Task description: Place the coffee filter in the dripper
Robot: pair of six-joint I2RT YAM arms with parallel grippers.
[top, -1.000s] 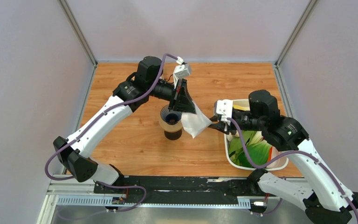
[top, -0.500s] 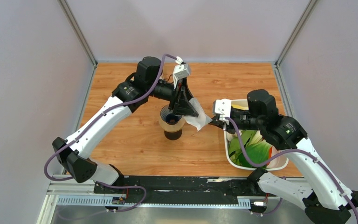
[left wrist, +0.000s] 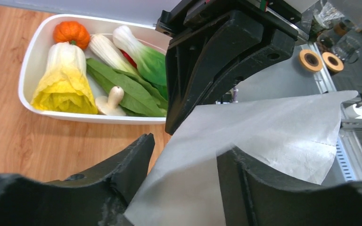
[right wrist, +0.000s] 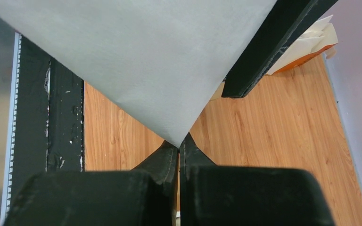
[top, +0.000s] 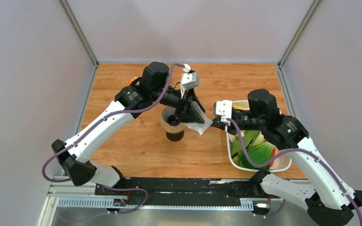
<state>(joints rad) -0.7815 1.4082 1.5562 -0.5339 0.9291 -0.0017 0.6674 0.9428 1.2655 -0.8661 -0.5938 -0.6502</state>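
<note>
The coffee filter (top: 199,122) was not in the dripper (top: 169,114); it hung in the air just to the right of it, stretched between the two arms above the worktop (top: 136,141); whether its edge touched the dripper's rim could not be told from above; the dripper itself sat on top of a brown pot (top: 174,133) near the middle of the worktop

The right gripper (right wrist: 178,147) had its jaws pressed together on the pointed lower corner of the filter; in the right wrist view the white sheet fanned upward and outward from that pinch, flat and taut; a black finger (right wrist: 273,42) of the other arm crossed the sheet's upper right edge

The left gripper (left wrist: 184,153) reached over the dripper from the far side; its jaws stood spread, with the filter running through the gap between the two dark fingers (left wrist: 132,165); the sheet lay against the right-hand finger and bent in a soft fold there; whether either finger pressed on the paper could not be told

Behind the filter in the left wrist view stood a white tub (left wrist: 30,56), on the right part of the worktop; it held a small orange pumpkin (left wrist: 71,32), a pale cabbage (left wrist: 66,80), leafy greens (left wrist: 122,87) and a mushroom (left wrist: 111,101)
</note>
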